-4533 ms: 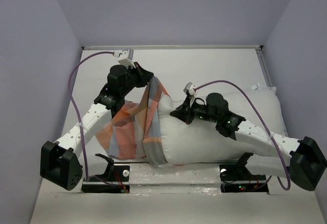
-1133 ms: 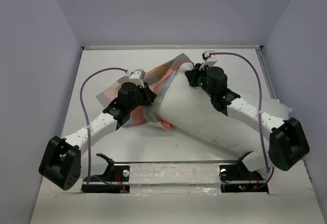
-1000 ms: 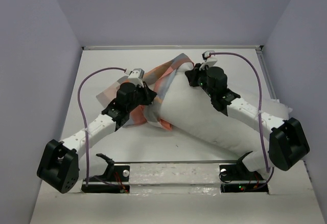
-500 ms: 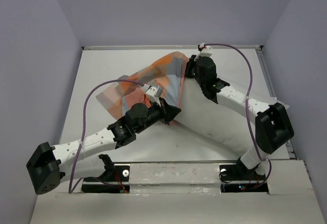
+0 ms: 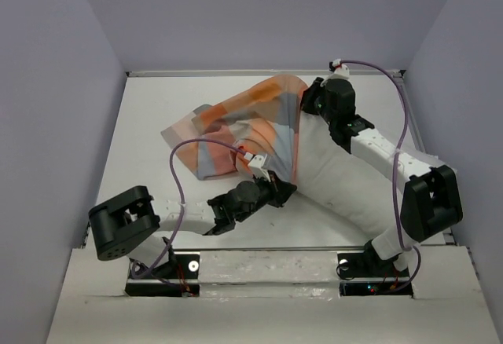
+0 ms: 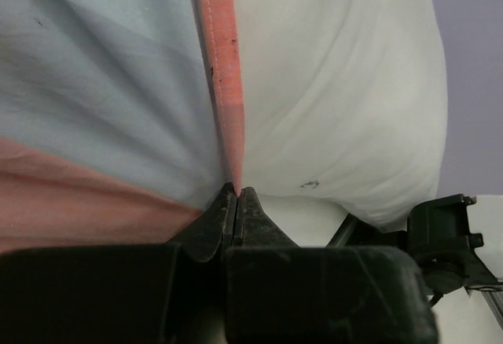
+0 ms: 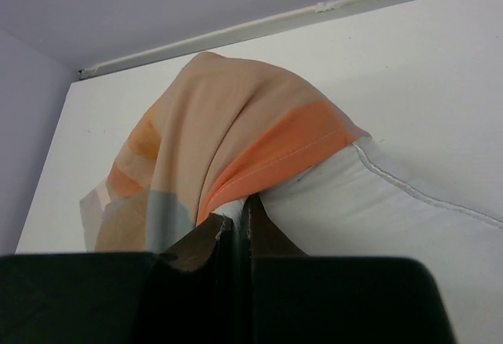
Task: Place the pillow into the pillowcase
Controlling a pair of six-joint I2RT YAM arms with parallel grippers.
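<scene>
White table [image 5: 145,124], boxed by pale lavender walls [image 5: 63,85], is what I have on my overhead feed.

Item 1: the pillow [image 5: 334,173]. Plain white, plump, soft fabric with faint creases and a stitched seam along its edge. It lies slantwise on the table, one end toward the back wall, the other toward the near right. I take it as the reference for every entry below.

Item 2: the pillowcase [image 5: 244,120]. Thin cloth in large checks of orange, light blue and grey-brown, with an orange hem. Its mouth is drawn over the pillow's far-left part only, and most of the pillow is bare. The rest of the cloth trails rumpled on the table to the left of the pillow.

Item 3: left gripper [image 5: 288,189]. It sits at the pillow's left flank, toward the near end. On my left wrist feed the fingers [image 6: 212,222] are pressed together on the orange hem. Cloth fans up from the pinch, with white pillow just to its right.

Item 4: right gripper [image 5: 309,102]. It sits at the pillow's far corner. On my right wrist feed its fingers [image 7: 200,246] are pinched together on the hem where it wraps over that corner, and the pillow's seam runs off to the right
</scene>
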